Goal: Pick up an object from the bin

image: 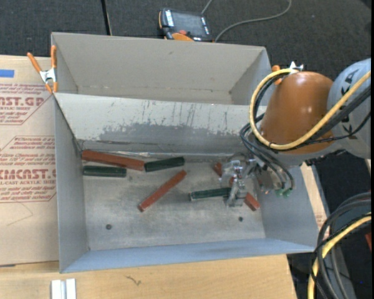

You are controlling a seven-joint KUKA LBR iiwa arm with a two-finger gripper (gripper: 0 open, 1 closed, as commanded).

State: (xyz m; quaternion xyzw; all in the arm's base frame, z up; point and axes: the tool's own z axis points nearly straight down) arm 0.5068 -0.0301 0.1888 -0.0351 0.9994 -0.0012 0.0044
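Observation:
My gripper (237, 184) is low over the bin floor at the right side, under the orange cover. It sits at the right end of a dark green stick (207, 195) that lies flat and points left. A long red-brown stick (252, 202) lies slanted under the gripper, its ends peeking out at the lower right and upper left of it. Another red-brown stick (163, 190) lies slanted on the floor farther left, apart from the gripper.
Along the back wall at the left lie a long red-brown stick (112, 160), a dark green stick (164, 164) and another dark green stick (104, 172). The bin's right wall is close beside the gripper.

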